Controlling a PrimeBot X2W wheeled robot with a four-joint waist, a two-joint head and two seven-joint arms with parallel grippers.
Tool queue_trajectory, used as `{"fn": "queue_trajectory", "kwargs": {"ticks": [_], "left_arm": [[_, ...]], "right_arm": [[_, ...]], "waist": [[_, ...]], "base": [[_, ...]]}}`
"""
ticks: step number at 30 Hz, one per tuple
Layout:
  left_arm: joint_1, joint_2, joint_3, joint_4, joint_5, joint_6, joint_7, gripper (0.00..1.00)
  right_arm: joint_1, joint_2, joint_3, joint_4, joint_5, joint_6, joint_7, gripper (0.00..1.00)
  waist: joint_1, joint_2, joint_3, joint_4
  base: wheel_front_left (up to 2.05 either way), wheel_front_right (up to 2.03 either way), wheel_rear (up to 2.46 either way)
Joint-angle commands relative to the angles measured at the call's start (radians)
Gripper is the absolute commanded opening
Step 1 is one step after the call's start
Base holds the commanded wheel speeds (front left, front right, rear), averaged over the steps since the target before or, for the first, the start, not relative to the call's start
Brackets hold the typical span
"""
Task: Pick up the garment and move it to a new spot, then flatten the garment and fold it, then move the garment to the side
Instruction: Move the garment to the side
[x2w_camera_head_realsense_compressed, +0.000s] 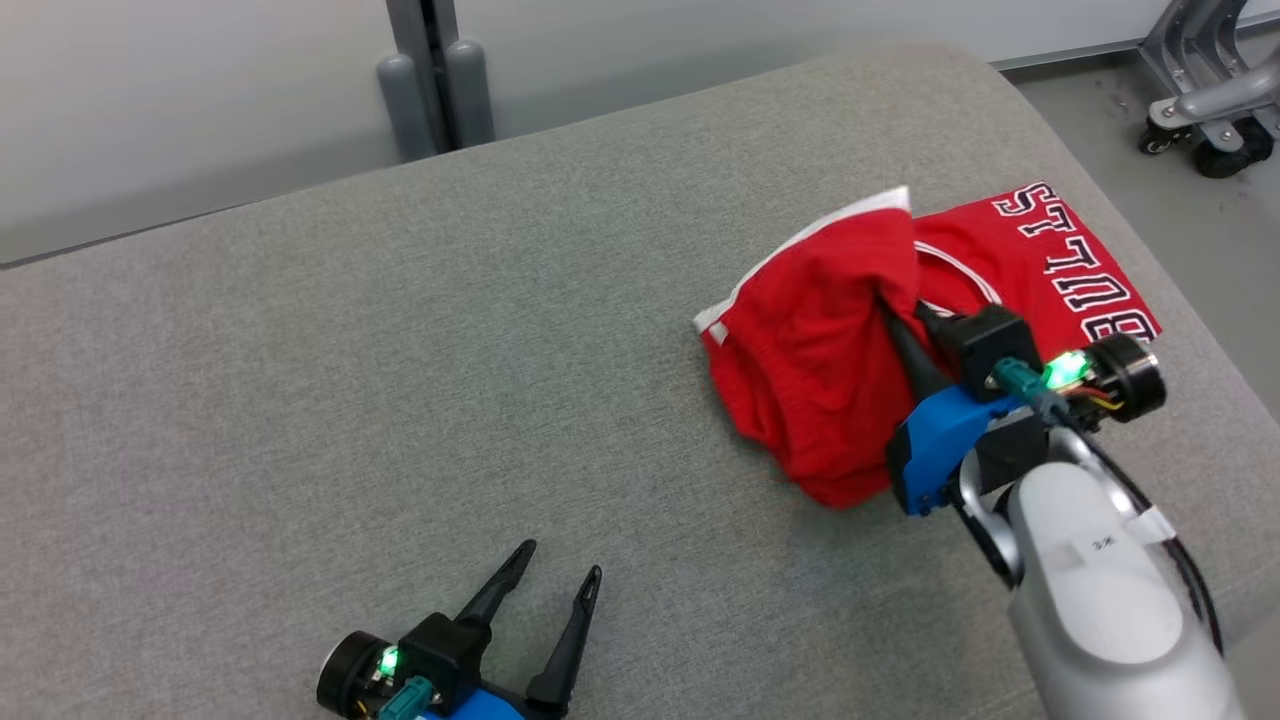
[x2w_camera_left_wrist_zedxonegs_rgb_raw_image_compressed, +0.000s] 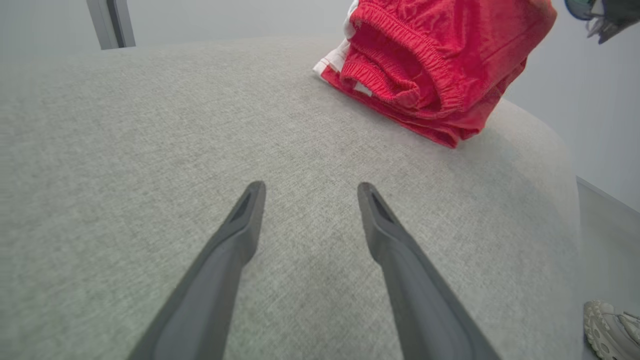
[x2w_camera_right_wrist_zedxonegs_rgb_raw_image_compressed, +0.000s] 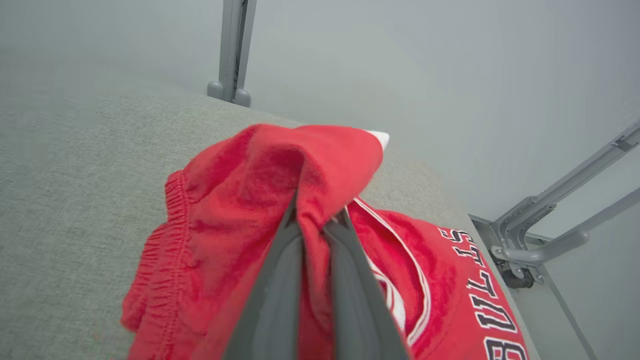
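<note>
The garment (x2w_camera_head_realsense_compressed: 830, 340) is a pair of red shorts with white trim and black-and-white lettering, lying bunched at the right of the grey cushioned surface (x2w_camera_head_realsense_compressed: 400, 350). My right gripper (x2w_camera_head_realsense_compressed: 905, 310) is shut on a raised fold of the red cloth near its middle; in the right wrist view the garment (x2w_camera_right_wrist_zedxonegs_rgb_raw_image_compressed: 225, 240) drapes over the pinched fingers (x2w_camera_right_wrist_zedxonegs_rgb_raw_image_compressed: 280, 280). My left gripper (x2w_camera_head_realsense_compressed: 560, 560) stands open at the lower left, well apart from the cloth. In the left wrist view the left gripper (x2w_camera_left_wrist_zedxonegs_rgb_raw_image_compressed: 310, 187) holds nothing, and the garment (x2w_camera_left_wrist_zedxonegs_rgb_raw_image_compressed: 430, 65) lies ahead to the upper right.
A grey post (x2w_camera_head_realsense_compressed: 435, 80) stands behind the surface's far edge. A wheeled metal frame (x2w_camera_head_realsense_compressed: 1200, 110) stands on the floor at the upper right. The surface's rounded right edge runs close to the garment. A pale shoe (x2w_camera_left_wrist_zedxonegs_rgb_raw_image_compressed: 612, 330) is on the floor.
</note>
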Motion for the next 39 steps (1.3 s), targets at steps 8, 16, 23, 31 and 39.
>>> {"fn": "queue_trajectory", "kwargs": {"ticks": [8, 16, 23, 31, 39], "left_arm": [[-0.045, 0.033, 0.007, -0.022, -0.011, -0.001, -0.004, 1.0], [-0.065, 0.064, 0.024, -0.028, -0.015, -0.001, -0.004, 1.0], [-0.071, 0.064, 0.065, -0.027, -0.009, -0.001, -0.004, 1.0], [-0.072, 0.051, 0.151, -0.022, -0.002, -0.001, -0.004, 1.0], [-0.047, 0.02, 0.269, -0.003, 0.015, -0.001, -0.004, 1.0]], "right_arm": [[-0.088, -0.165, -0.144, 0.005, -0.133, 0.0, 0.166, 0.0], [-0.096, -0.151, -0.42, -0.037, -0.29, 0.0, 0.209, 1.0], [-0.098, -0.029, -0.533, -0.087, -0.367, 0.0, 0.057, 1.0], [-0.054, 0.008, -0.411, -0.003, -0.188, 0.0, -0.141, 1.0], [0.068, 0.005, -0.194, 0.099, 0.145, 0.0, -0.213, 1.0]], "waist": [[-0.0001, 0.0, 0.057, 0.075], [-0.0001, 0.0, 0.096, 0.111], [-0.0001, 0.0, 0.092, 0.121], [-0.0001, 0.0, 0.068, 0.143], [-0.0001, 0.0, 0.027, 0.194]], "base": [[0.0, 0.0, 0.0], [0.0, 0.0, 0.0], [0.0, 0.0, 0.0], [0.0, 0.0, 0.0], [0.0, 0.0, 0.0]]}}
